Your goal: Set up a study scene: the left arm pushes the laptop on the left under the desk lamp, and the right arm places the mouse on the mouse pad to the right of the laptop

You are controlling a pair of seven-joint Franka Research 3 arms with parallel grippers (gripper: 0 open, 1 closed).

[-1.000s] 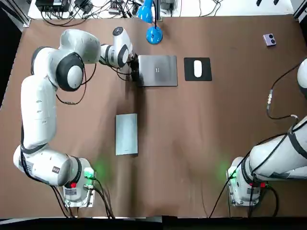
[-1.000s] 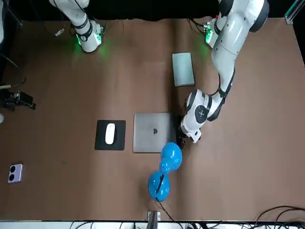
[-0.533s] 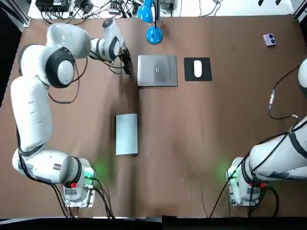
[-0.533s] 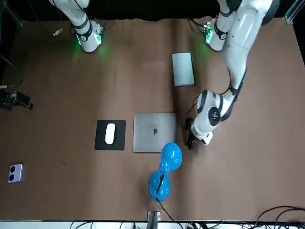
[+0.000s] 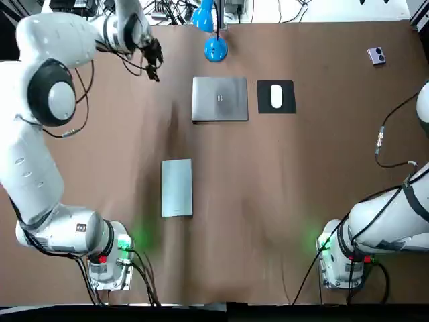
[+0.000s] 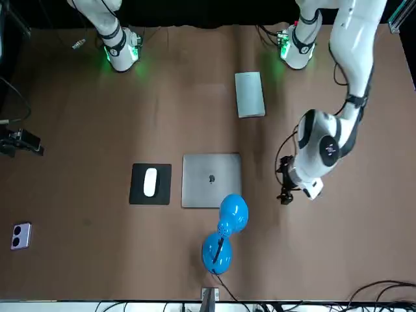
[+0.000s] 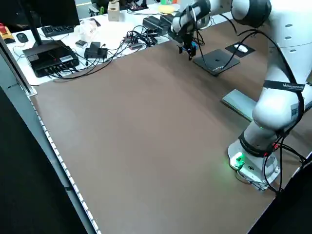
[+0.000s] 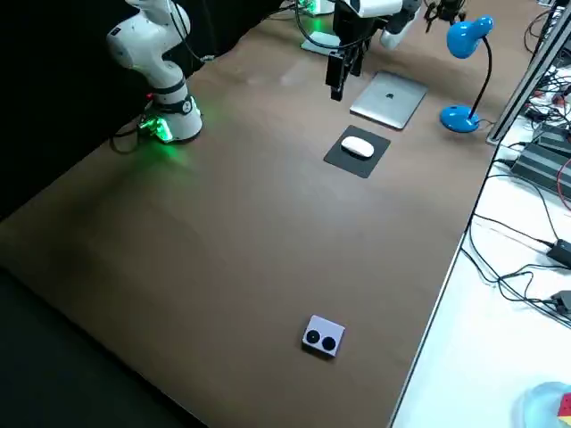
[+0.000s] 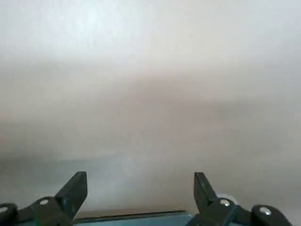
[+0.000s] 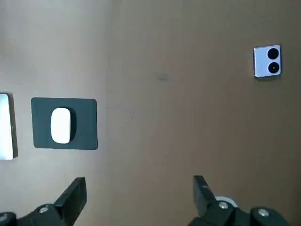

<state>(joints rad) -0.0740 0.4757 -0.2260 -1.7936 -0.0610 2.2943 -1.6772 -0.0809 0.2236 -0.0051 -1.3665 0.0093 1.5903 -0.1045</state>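
Note:
The closed grey laptop lies just in front of the blue desk lamp, whose base stands at the table's far edge and whose head hangs clear of the laptop's far edge. Right beside the laptop, on its right, a white mouse rests on the black mouse pad. My left gripper hovers open and empty well to the left of the laptop, clear of it. My right gripper is open and empty, high above the table's right part, with the mouse in its view.
A grey flat slab lies in the table's middle left. A small lilac device with two dark circles sits at the far right corner. Cables and boxes crowd the white bench beyond the far edge. Both arm bases glow green at the near edge.
My left gripper has pulled back from the laptop's left edge, swinging left and toward the far edge. The laptop, the mouse and the right arm have stayed put.

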